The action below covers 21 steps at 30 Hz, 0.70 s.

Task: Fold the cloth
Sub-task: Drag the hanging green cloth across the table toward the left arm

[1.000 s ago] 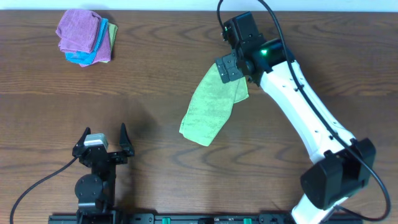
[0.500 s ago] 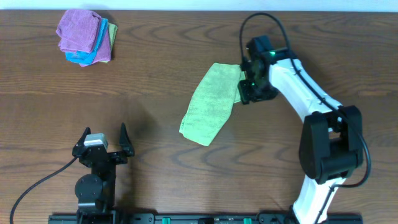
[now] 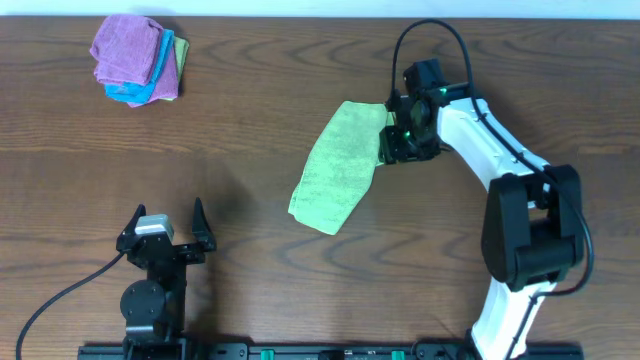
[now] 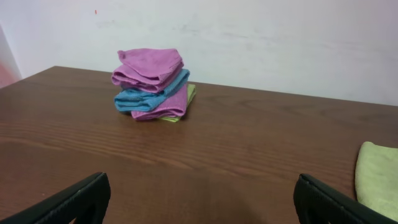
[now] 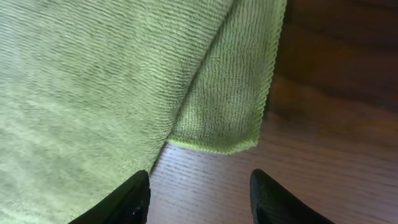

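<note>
The lime-green cloth (image 3: 338, 168) lies folded in a long slanted strip in the middle of the table. It also shows in the right wrist view (image 5: 112, 81) and at the right edge of the left wrist view (image 4: 378, 177). My right gripper (image 3: 392, 147) is low at the cloth's upper right edge, partly closed and empty; in the right wrist view its fingers (image 5: 199, 196) straddle bare wood just below a folded corner of the cloth. My left gripper (image 3: 163, 228) is open and empty near the front left edge, its fingers (image 4: 199, 199) over bare table. No white tag shows.
A stack of folded purple, light-blue and green cloths (image 3: 137, 58) sits at the far left corner, also in the left wrist view (image 4: 152, 84). A white wall stands behind the table.
My right gripper was open and has begun to close. The gripper moved right and down to the cloth's right edge. The left arm has not moved.
</note>
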Each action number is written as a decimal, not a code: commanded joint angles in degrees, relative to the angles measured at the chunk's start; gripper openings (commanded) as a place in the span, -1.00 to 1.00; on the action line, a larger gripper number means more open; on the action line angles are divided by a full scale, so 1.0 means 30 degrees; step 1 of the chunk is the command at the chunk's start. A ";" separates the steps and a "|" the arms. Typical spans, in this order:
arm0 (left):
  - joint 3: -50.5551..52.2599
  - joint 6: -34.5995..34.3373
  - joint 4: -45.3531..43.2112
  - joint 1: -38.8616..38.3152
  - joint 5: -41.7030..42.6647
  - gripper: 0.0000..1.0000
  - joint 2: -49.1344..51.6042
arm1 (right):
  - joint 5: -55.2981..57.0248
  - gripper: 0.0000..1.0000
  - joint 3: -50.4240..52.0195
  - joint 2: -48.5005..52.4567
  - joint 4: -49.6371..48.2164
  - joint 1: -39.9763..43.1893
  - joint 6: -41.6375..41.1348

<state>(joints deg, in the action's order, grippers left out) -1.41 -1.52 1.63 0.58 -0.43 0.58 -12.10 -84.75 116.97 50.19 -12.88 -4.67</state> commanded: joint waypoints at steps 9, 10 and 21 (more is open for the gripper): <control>0.0379 -0.0066 0.0882 -0.0073 -0.0401 0.91 -0.0109 | -0.0226 -0.26 0.0087 0.1209 -0.0758 0.1290 -0.0721; 0.0379 -0.0066 0.0882 -0.0073 -0.0401 0.91 -0.0109 | -0.0357 -0.30 0.0087 0.1231 -0.0823 0.1290 -0.0721; 0.0379 -0.0066 0.0882 -0.0073 -0.0401 0.91 -0.0109 | -0.1632 -0.46 0.0087 0.1683 -0.1319 0.1275 -0.0729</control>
<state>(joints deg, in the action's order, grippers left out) -1.41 -1.52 1.63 0.58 -0.43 0.58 -15.68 -84.66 121.49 46.63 -9.21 -6.68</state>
